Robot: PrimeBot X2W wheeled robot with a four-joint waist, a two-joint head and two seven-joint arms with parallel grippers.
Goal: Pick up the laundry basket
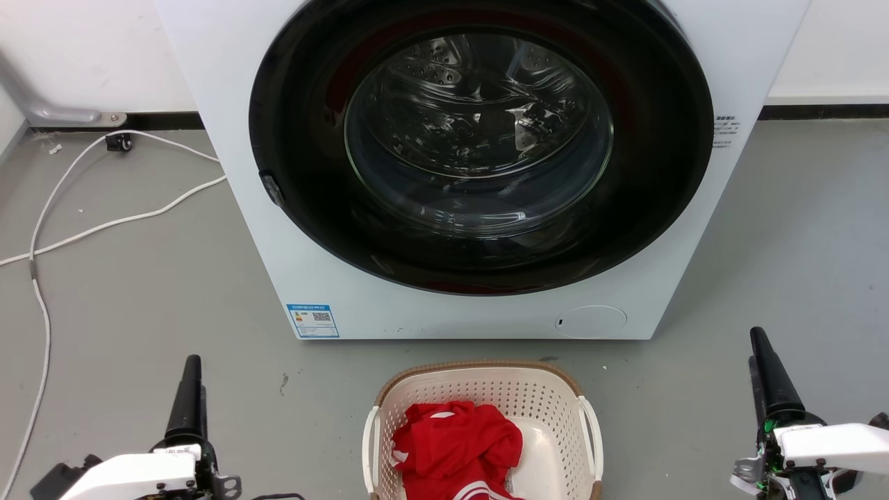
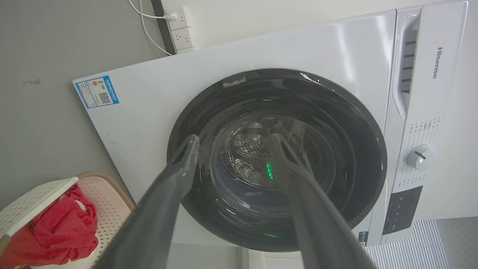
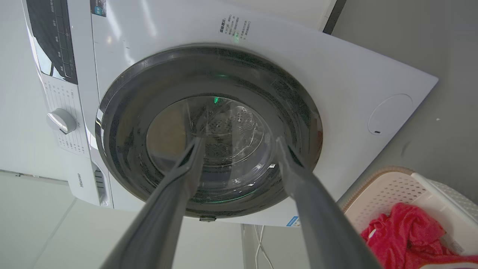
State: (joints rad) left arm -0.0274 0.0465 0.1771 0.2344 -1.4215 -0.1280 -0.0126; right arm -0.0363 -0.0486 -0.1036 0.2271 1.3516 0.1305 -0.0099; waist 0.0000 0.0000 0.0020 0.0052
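Observation:
The laundry basket [image 1: 542,396] stands on the grey floor just in front of the washer, at the bottom middle of the head view. It is cream-white and perforated, with a brown rim and white side handles, and holds a red garment [image 1: 455,444]. The basket [image 2: 108,201] appears at the lower left of the left wrist view, and the basket [image 3: 384,190] at the lower right of the right wrist view. My left gripper [image 1: 191,371] is off to the basket's left, my right gripper [image 1: 760,344] off to its right. Left gripper [image 2: 235,140] and right gripper [image 3: 239,144] are open and hold nothing.
A white front-loading washer [image 1: 347,292] with a closed round glass door [image 1: 479,139] stands right behind the basket. White cables [image 1: 104,222] trail over the floor at the left. A wall with a dark skirting runs behind the washer.

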